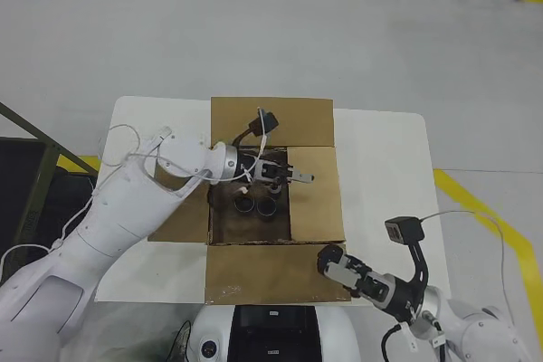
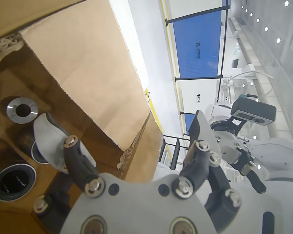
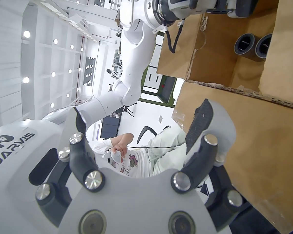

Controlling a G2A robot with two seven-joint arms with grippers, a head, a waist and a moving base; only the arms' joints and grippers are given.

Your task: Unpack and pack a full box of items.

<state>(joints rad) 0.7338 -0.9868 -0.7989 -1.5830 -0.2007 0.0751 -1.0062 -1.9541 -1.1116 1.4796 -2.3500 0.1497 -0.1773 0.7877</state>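
White table (image 1: 380,154), open cardboard box (image 1: 312,204), left gripper (image 1: 290,176) spread wide, empty, just above dark cylinders (image 1: 244,206)

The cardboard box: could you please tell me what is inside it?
Upright dark tubes and a metal-topped cylinder stand inside the cardboard box; the left gripper hides what lies beneath it.

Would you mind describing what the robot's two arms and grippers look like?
The left arm and right arm have smooth white rounded shells. The left gripper and right gripper each carry two pale fingers with black ribbed pads, on black links with silver bolts. A black camera sits on a bracket at each wrist, trailing a thin white cable.
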